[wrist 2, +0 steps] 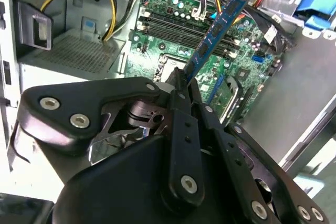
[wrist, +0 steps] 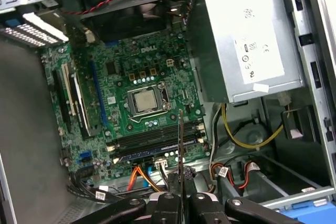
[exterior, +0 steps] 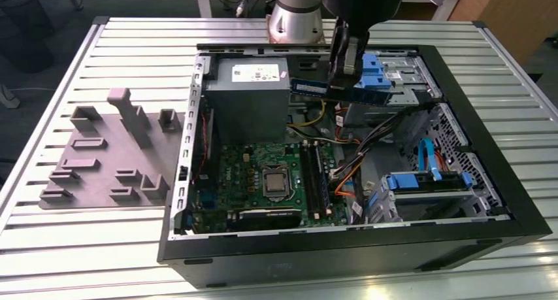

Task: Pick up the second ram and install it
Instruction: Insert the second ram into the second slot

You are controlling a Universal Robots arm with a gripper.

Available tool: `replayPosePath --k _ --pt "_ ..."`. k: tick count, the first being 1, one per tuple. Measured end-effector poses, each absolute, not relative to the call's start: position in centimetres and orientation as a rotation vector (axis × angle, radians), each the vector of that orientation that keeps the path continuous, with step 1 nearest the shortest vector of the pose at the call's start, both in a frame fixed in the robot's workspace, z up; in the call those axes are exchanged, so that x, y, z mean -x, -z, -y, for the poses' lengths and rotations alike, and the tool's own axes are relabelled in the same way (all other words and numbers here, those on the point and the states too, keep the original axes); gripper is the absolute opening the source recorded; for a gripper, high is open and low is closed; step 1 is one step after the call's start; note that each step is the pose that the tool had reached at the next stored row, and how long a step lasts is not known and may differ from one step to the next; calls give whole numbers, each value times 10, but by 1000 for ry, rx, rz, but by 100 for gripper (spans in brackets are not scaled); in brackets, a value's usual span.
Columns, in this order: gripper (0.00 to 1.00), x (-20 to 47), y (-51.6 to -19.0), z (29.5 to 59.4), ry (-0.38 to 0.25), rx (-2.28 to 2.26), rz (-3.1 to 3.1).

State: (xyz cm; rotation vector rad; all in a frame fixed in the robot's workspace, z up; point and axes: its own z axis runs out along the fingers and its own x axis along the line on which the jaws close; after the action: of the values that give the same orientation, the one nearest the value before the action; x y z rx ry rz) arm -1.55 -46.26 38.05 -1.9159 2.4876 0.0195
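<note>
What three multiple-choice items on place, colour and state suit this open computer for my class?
1. The grey fixture lies: A on the slatted table, at the exterior view's left of the computer case B inside the case C atop the case
2. The motherboard is: A red B green C white
3. The claw is: A open, empty B resting on the table C shut on the ram stick
Answers: A, it lies outside the case wall; B, the board shows green; C, the stick is pinched.

Fixture block (exterior: pixel 104 163) on table (exterior: pixel 87 261), exterior view's left of case (exterior: pixel 349 248); circuit board (exterior: pixel 248 176) inside case; second ram (exterior: pixel 340 89) above.
</note>
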Motion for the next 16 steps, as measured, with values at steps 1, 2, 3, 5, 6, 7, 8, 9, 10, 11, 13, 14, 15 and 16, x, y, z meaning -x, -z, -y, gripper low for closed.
replayPosePath --k 1,2,3,5,6,7,8,9,10,11,13,14,15,16 --pt "14 16 -380 463 -19 1902 -2498" --pt "14 16 -380 463 -19 1887 -2509" --pt "14 16 -380 463 -19 1872 -2520" --pt "14 16 -379 463 -19 1845 -2540" --pt "14 16 -379 463 -19 1832 -2550" --pt "14 16 -379 463 -19 1819 -2559" --pt "14 16 -379 463 -19 1807 -2567" --pt "14 16 -378 463 -19 1795 -2575" --pt "14 16 -378 463 -19 1784 -2583" --pt "14 16 -378 463 -19 1772 -2591" --pt "14 16 -378 463 -19 1746 -2609" --pt "14 16 -378 463 -18 1724 -2623" --pt "14 16 -377 463 -18 1700 -2639" --pt "14 16 -377 463 -18 1677 -2654"
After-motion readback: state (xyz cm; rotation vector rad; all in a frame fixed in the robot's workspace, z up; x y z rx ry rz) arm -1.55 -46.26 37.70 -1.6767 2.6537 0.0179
